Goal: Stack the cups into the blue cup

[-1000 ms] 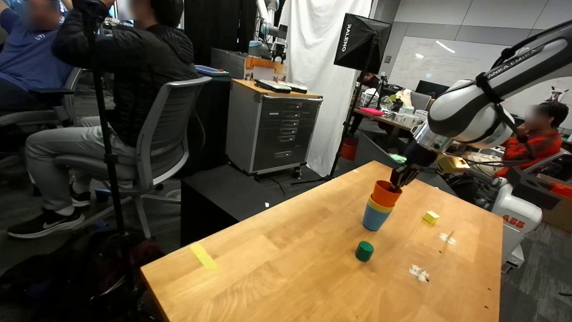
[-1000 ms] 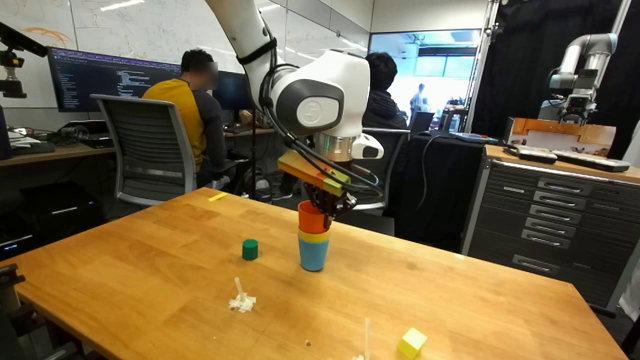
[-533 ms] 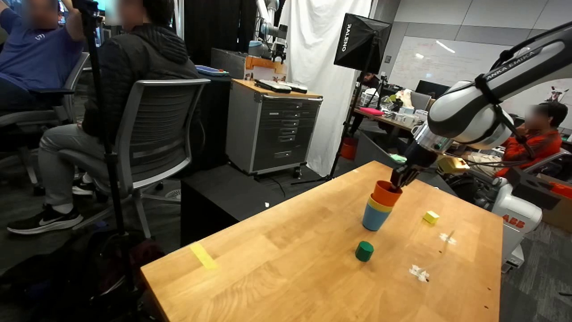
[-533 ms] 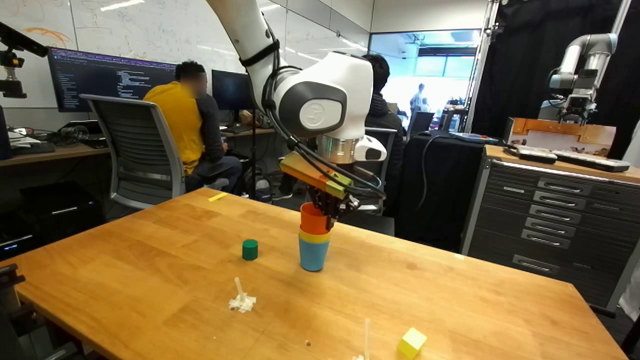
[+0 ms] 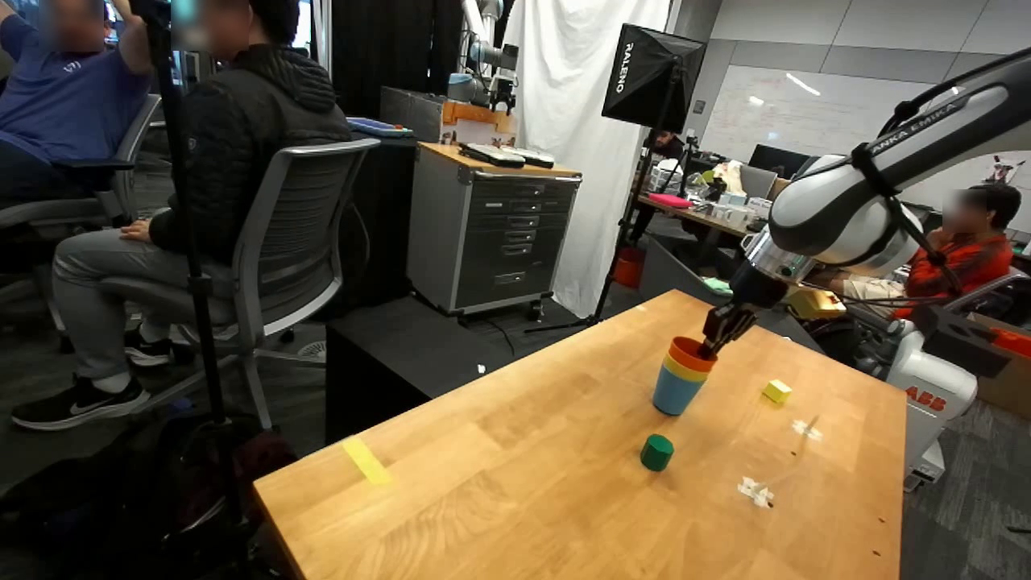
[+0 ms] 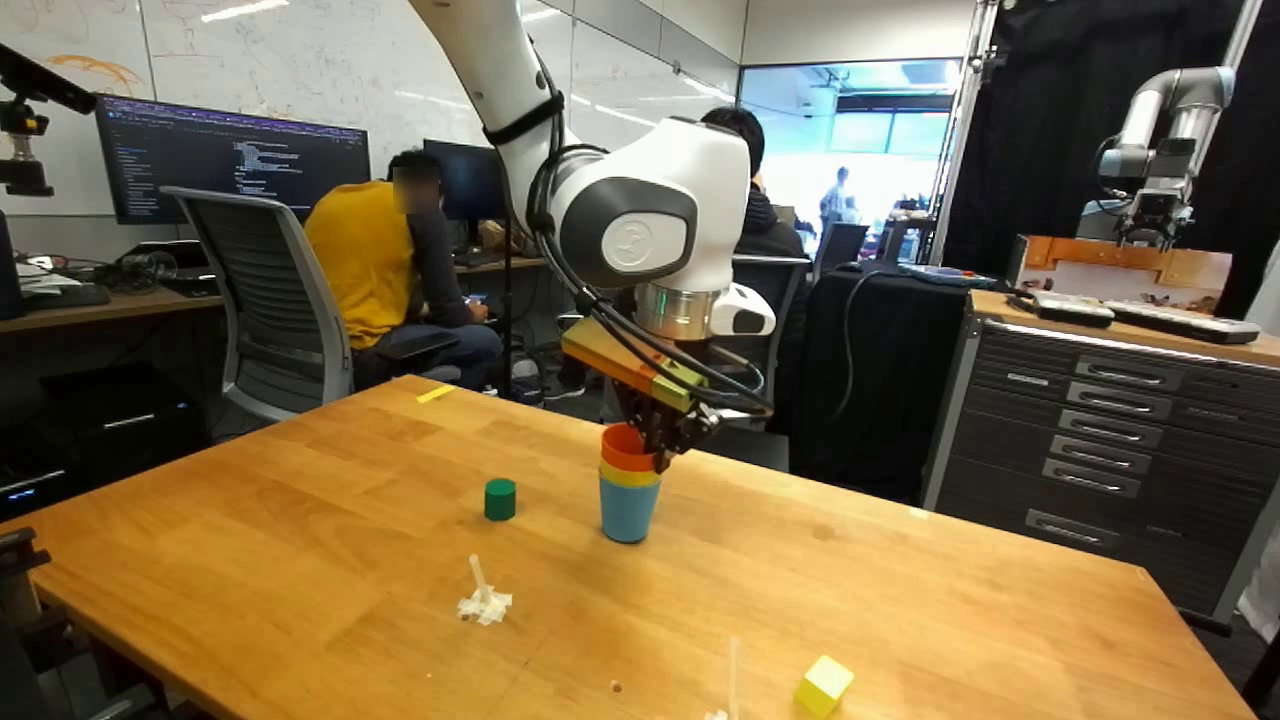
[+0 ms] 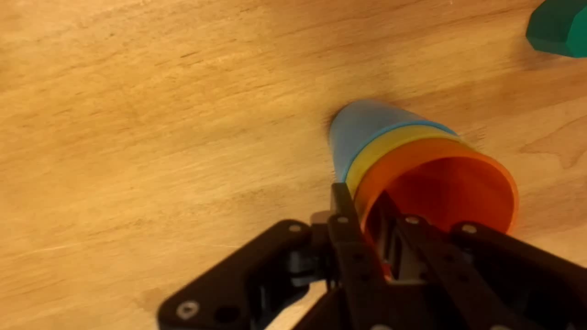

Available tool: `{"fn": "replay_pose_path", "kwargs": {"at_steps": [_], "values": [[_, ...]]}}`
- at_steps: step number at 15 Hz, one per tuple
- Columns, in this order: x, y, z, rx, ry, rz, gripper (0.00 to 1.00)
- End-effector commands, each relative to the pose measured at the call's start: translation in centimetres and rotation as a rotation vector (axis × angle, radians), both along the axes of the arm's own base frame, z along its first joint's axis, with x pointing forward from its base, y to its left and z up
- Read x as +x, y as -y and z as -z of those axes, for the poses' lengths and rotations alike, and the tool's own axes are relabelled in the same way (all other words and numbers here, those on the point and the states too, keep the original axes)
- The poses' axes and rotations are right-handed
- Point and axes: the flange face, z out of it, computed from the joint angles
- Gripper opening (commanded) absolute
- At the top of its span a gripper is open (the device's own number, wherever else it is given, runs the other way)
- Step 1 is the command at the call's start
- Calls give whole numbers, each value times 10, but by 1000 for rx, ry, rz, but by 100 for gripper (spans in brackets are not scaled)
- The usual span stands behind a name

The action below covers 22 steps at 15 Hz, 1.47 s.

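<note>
Against half a second ago, see the orange cup (image 6: 621,456) sunk deeper into the yellow cup (image 6: 629,478), showing less of its wall in both exterior views, and the tool (image 7: 362,192) lower too. Find both cups nested in the blue cup (image 6: 628,512), upright and well in from the edges of the tabletop (image 6: 320,560). Only in the wrist view, can look deep into the orange cup; see one finger (image 7: 343,206) outside its wall and another inside, parted slightly, unable to tell grip from loose straddle. There, see just part of the green block (image 5: 657,453); in both exterior views, all of it, plus a yellow block (image 6: 825,686).
</note>
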Motion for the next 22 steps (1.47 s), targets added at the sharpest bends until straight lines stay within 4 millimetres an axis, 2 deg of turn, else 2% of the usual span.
{"fn": "replay_pose_path", "kwargs": {"at_steps": [1, 4, 6, 8, 9, 12, 16, 19, 22], "values": [[6, 4, -3, 6, 1, -9, 47], [8, 3, -5, 6, 3, -10, 70], [8, -1, -10, 12, 1, -19, 80], [9, -6, -19, 12, 15, -32, 97], [10, -9, -26, 8, 28, -42, 100], [11, -25, -51, -4, 69, -91, 100], [7, -62, -88, 0, 96, -198, 100], [-9, -92, -103, 44, 60, -317, 100], [-27, -111, -110, 62, 19, -401, 100]]}}
